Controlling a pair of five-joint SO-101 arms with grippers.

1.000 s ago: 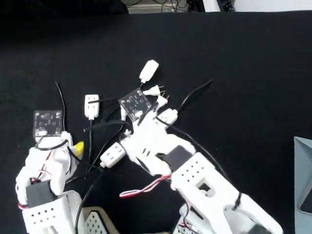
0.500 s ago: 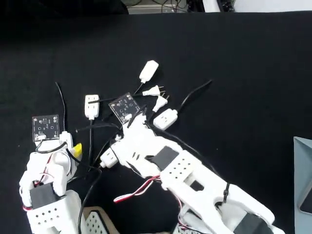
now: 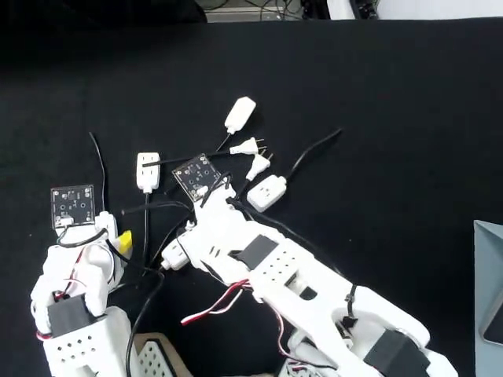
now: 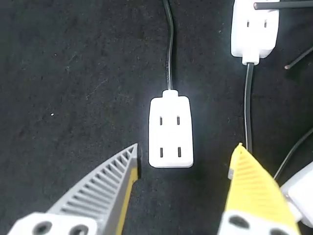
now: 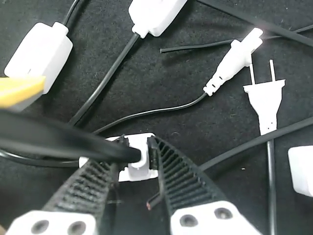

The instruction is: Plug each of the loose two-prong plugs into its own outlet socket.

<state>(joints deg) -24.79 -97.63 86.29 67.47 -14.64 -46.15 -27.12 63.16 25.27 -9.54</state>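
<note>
Black table (image 3: 409,118): white outlet sockets (image 3: 147,170), plugs (image 3: 246,146), black cords (image 3: 318,147) scattered.

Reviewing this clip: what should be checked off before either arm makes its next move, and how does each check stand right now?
1. Left tool open: ok, hovering over the outlet socket.
2. Socket slots facing up, uncovered: ok.
3. Right tool holding a plug: cannot tell; it is shut on a white piece, mostly hidden.
4. Right tool free of cables: not ok; a black cord crosses in front of it.
5. Two-prong plug reachable, prongs straight: ok, lying loose on the table.
</note>
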